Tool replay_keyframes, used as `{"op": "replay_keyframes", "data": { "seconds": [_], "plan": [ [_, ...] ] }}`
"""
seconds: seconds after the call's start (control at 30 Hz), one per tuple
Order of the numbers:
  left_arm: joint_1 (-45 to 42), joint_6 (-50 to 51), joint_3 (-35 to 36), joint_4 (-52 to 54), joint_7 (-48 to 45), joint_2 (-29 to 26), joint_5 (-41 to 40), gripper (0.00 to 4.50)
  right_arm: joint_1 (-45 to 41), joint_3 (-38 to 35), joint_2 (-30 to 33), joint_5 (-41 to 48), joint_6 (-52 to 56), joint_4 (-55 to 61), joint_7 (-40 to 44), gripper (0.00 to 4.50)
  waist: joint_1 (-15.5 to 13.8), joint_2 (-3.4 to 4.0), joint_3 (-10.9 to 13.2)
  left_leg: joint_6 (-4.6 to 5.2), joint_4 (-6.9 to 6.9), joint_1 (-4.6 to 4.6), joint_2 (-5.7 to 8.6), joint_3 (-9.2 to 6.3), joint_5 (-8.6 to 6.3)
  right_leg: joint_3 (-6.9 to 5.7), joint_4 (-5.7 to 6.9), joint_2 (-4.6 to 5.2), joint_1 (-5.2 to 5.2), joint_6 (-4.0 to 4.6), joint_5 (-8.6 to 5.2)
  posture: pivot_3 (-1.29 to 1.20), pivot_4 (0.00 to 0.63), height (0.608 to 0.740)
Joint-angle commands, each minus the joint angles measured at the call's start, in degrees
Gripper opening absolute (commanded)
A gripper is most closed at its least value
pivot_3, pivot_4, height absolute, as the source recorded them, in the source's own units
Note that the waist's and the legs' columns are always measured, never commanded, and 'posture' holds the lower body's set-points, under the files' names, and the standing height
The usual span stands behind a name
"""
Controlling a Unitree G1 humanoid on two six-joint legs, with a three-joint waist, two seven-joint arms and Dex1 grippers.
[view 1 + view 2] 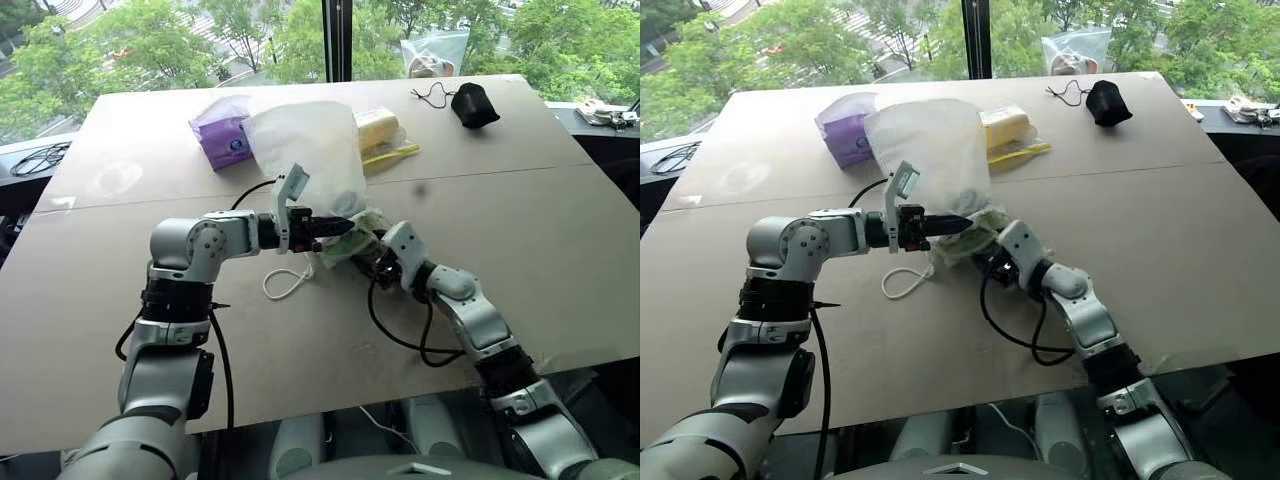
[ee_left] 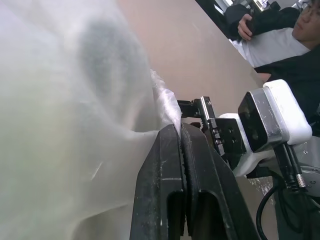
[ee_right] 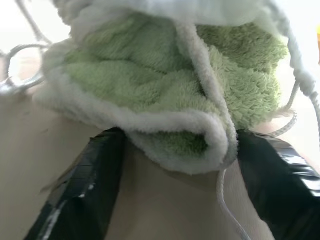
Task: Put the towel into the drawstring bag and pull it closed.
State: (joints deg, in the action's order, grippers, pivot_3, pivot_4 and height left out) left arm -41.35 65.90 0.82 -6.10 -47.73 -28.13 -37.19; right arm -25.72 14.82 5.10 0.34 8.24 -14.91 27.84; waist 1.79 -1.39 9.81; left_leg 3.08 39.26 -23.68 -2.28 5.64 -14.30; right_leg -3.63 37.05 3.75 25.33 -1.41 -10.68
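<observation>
Lab or office: bare tabletop (image 1: 520, 250) beside big windows (image 1: 200, 40), seated person (image 2: 280, 45) watching.

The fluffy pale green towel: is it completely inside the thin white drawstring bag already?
No. In the right wrist view a folded corner of the towel sticks out below the drawstring bag mouth, between the open right gripper fingers.

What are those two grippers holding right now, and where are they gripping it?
The left gripper is shut on the drawstring bag, pinching its fabric edge at the mouth. The right gripper is open around the towel, not clamping it.
</observation>
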Motion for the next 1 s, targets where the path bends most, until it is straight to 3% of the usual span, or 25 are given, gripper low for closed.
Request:
{"op": "replay_keyframes", "data": {
  "seconds": [0.03,0.17,0.33,0.53,0.67,0.87,0.9,0.93,1.0],
  "plan": [
    [0.4,-0.4,-0.8,1.1,-1.0,-1.3,0.2,0.00,-3.5,-5.2,-5.8,5.4,-5.9,-8.9,-1.5,1.90,0.2,0.00,0.0,-0.01,0.00,-0.01,-0.01,-0.01,0.00,-0.01,0.00,0.00,0.00,0.01,0.10,0.00,0.150,0.740],
    [1.4,1.8,0.0,2.5,-0.9,-2.5,-1.5,0.00,-5.6,-11.7,-11.3,15.3,-7.5,-11.1,3.9,0.06,0.3,0.01,0.0,-0.02,-0.01,-0.07,-0.03,-0.01,0.00,-0.01,-0.04,0.02,0.01,0.00,0.18,0.00,0.150,0.740],
    [2.4,9.4,3.0,6.6,-1.1,-2.3,-8.1,0.00,-6.2,-14.3,-14.3,25.5,-0.1,-8.7,12.4,0.06,0.3,0.04,0.0,-0.01,-0.06,-0.16,-0.02,-0.02,-0.01,-0.02,-0.21,0.07,0.01,-0.01,0.18,0.00,0.150,0.740],
    [2.1,24.4,11.5,11.1,3.4,4.0,-19.3,0.00,-9.8,-13.3,-16.4,28.3,4.9,-11.7,17.7,0.06,0.3,0.05,0.0,-0.01,-0.08,-0.16,0.02,-0.09,-0.01,-0.08,-0.19,0.13,0.01,-0.01,0.18,0.00,0.150,0.740],
    [4.0,26.6,13.3,10.9,8.3,6.1,-25.5,0.00,-12.2,-15.3,-18.2,35.3,11.6,-11.2,21.3,0.06,0.3,0.05,0.0,-0.01,-0.08,-0.15,0.02,-0.17,0.00,-0.08,-0.16,0.13,-0.01,-0.01,0.18,0.00,0.150,0.740],
    [5.5,25.1,15.1,11.1,14.4,6.9,-25.4,0.00,-12.8,-10.6,-15.6,22.1,0.4,-17.9,12.6,0.06,0.4,0.06,0.0,-0.02,-0.08,-0.14,0.04,-0.18,-0.01,0.02,-0.12,0.16,0.00,0.00,0.18,0.00,0.150,0.740],
    [5.2,22.8,14.1,10.9,14.1,5.6,-23.4,0.00,-11.4,-10.2,-13.9,20.2,-1.1,-16.8,11.6,0.62,0.4,0.06,0.0,-0.02,-0.08,-0.15,0.05,-0.19,-0.01,0.00,-0.12,0.16,0.00,0.00,0.18,0.00,0.150,0.740],
    [5.0,19.9,12.6,10.7,13.1,3.8,-21.2,0.00,-9.5,-9.4,-12.0,18.8,-1.8,-14.4,11.7,0.82,0.4,0.06,0.0,-0.03,-0.08,-0.15,0.06,-0.19,-0.01,0.00,-0.12,0.17,0.00,0.00,0.18,0.00,0.150,0.740],
    [3.9,11.6,8.3,8.9,8.6,-0.4,-15.6,0.00,-5.2,-7.3,-7.3,14.4,-1.6,-7.4,10.2,1.63,0.2,0.06,0.0,-0.03,-0.08,-0.15,0.08,-0.15,0.00,-0.05,-0.12,0.17,0.01,0.00,0.18,0.00,0.150,0.740]
  ]
}}
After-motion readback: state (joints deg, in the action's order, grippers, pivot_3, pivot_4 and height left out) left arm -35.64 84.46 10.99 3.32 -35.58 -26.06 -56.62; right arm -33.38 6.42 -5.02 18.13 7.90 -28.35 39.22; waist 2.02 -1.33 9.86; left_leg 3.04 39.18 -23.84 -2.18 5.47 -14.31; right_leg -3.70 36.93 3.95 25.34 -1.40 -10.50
